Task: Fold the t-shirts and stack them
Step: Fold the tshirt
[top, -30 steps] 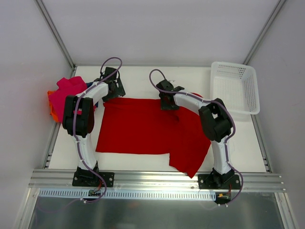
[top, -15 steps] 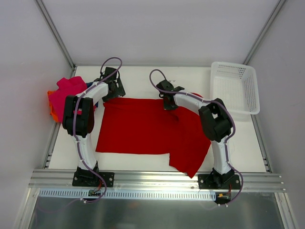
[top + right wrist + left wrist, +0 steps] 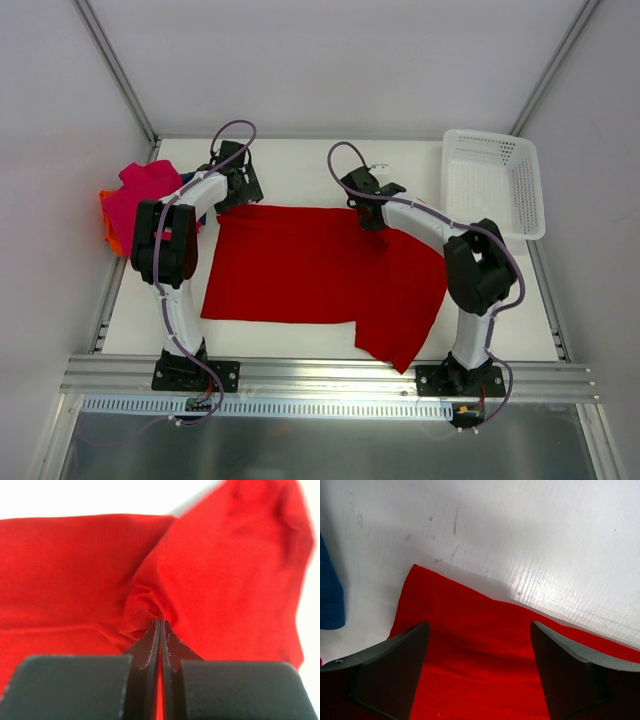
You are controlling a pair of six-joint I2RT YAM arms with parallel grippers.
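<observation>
Rightward went my right gripper since the earlier overhead frame; the red t-shirt lay spread on the table. Left wrist: I saw the left gripper spread wide over its corner. Right wrist: jaws pinched red cloth.

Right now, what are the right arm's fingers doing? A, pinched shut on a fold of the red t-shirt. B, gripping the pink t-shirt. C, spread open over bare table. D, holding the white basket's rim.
A: in the right wrist view the right fingers are pressed together, with the red t-shirt puckered at their tips.
</observation>
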